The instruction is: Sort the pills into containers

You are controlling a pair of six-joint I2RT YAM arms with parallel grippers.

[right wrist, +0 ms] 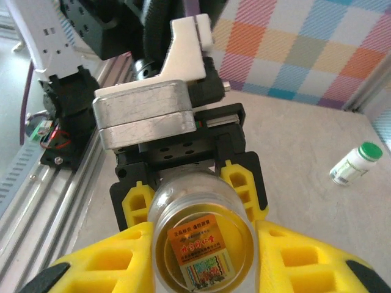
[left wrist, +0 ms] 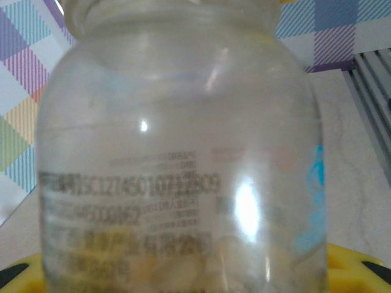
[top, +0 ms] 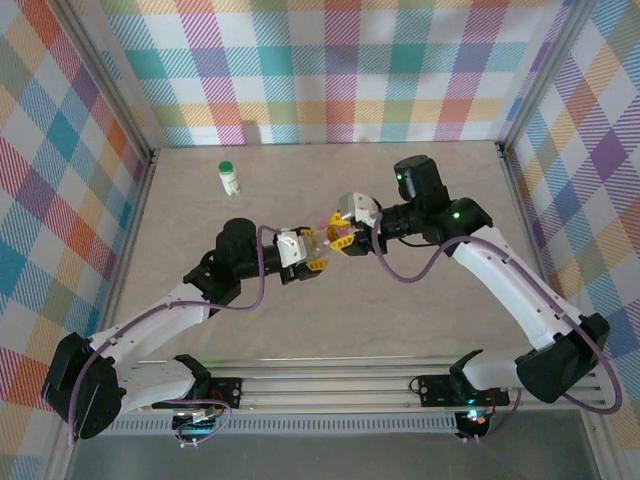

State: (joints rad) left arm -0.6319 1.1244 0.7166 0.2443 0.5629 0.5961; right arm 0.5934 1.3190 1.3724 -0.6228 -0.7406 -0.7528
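**2 arms, 1 little bottle, mid-counter**

Here we are: the small clear amber-tinted pill bottle [left wrist: 183, 152] sits dead centre in the top view. It looks held clear of the counter [top: 400, 330], its long axis running from 1 arm to the other. The left arm [top: 170, 305] has its yellow jaws clamped across the bottle's body. The right arm [top: 500, 265] comes in from 3 o'clock. Its yellow jaws look pressed against both sides of the round end with the sticker, a pinch as far as the right wrist view tells.

How will it handle? My read: tiny, light and stiff-walled. It's glossy too, look at those glints, so slippery under hard pads. Glass or plastic I cannot tell, so treat it as breakable. Pale pills [left wrist: 183, 268] lie loose inside and should shift when it tips. Best hold, I judge, is 1 pair of jaws square across the cylinder wall and the other round the rim of the end. The curved shoulder is the place to avoid, since it could squirt out from there.

The white bottle with the green cap [top: 230, 178] stands upright at 10 o'clock from the pair, well apart. The counter is pale, matte and flat. Checked pastel walls [top: 330, 70] fence it at 9, 12 and 3 o'clock, with metal rails [top: 330, 385] at 6.
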